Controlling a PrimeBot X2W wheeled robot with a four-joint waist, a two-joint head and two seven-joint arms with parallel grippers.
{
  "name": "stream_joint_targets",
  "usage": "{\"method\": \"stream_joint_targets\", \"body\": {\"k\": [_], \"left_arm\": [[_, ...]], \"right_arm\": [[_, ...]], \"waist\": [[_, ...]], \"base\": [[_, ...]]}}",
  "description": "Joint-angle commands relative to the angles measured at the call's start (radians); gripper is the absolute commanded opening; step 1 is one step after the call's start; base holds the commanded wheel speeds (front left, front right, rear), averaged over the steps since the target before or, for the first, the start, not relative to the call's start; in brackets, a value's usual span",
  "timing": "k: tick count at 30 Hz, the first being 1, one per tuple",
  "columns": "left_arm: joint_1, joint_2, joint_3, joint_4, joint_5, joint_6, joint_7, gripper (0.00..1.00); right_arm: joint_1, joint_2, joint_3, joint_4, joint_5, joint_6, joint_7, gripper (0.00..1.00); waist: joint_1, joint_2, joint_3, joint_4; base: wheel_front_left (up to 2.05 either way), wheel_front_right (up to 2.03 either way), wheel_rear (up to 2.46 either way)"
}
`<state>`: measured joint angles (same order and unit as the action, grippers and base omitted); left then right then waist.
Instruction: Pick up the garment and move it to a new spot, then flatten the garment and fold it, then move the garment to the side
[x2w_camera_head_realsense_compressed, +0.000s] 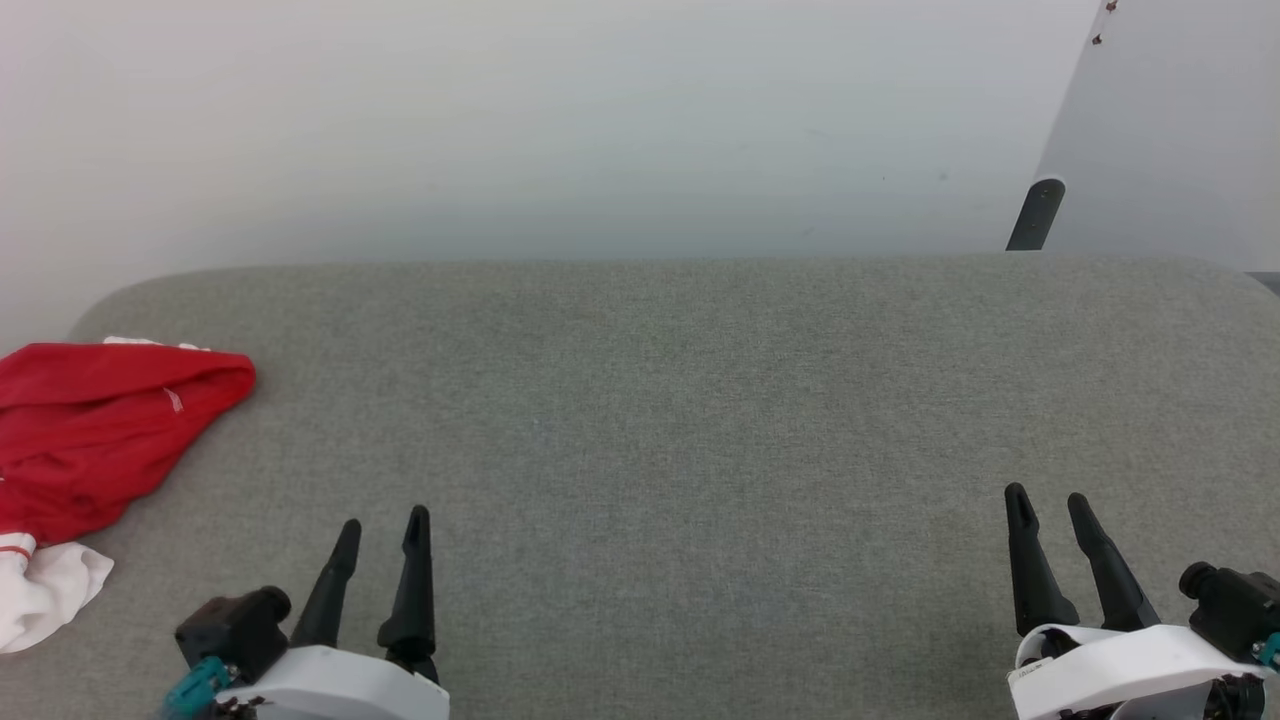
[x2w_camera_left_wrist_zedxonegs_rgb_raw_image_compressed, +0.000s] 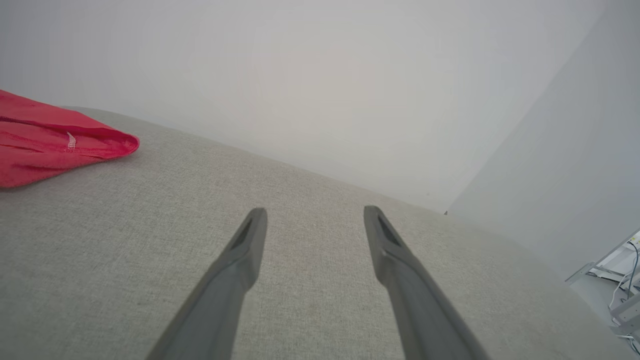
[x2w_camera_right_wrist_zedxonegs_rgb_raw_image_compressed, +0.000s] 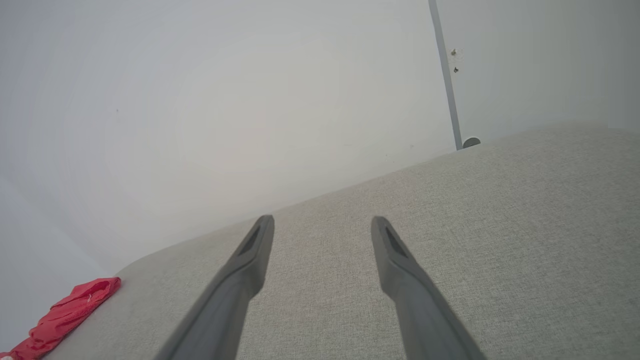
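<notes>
The garment (x2w_camera_head_realsense_compressed: 90, 440) is a crumpled red T-shirt with a white sleeve hanging at its lower edge; it lies at the far left of the grey padded surface (x2w_camera_head_realsense_compressed: 660, 400). In the left wrist view the garment (x2w_camera_left_wrist_zedxonegs_rgb_raw_image_compressed: 50, 142) sits at the upper left, and in the right wrist view the garment (x2w_camera_right_wrist_zedxonegs_rgb_raw_image_compressed: 65, 312) appears small at the lower left. My left gripper (x2w_camera_head_realsense_compressed: 383, 523) stands open near the front edge, to the right of the garment and apart from it, nothing between its fingers. Far to the right my right gripper (x2w_camera_head_realsense_compressed: 1047, 497) is open and empty too.
A pale wall rises behind the padded surface. A dark post (x2w_camera_head_realsense_compressed: 1035, 213) with a grey panel stands at the back right corner. Cables and a metal frame (x2w_camera_left_wrist_zedxonegs_rgb_raw_image_compressed: 620, 290) show beyond the surface's edge in the left wrist view.
</notes>
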<state>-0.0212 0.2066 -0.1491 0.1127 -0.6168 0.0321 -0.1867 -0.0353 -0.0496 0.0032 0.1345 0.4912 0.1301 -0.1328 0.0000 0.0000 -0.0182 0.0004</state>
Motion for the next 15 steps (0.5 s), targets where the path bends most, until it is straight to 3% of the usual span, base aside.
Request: {"method": "stream_joint_targets", "body": {"k": [1,15], "left_arm": [[-0.002,0.003,-0.001,-0.009,0.023,0.0,-0.009,1.0],[0.011,-0.008,0.008,-0.024,0.151,-0.012,-0.038,1.0]], "right_arm": [[0.0,-0.001,0.003,-0.012,-0.017,0.001,-0.007,1.0],[0.007,-0.001,0.013,-0.027,-0.121,0.001,-0.031,1.0]], "waist": [[0.0,0.0,0.0,0.0],[0.0,0.0,-0.006,-0.001]], "base": [[0.0,0.0,0.0],[0.0,0.0,0.0]]}}
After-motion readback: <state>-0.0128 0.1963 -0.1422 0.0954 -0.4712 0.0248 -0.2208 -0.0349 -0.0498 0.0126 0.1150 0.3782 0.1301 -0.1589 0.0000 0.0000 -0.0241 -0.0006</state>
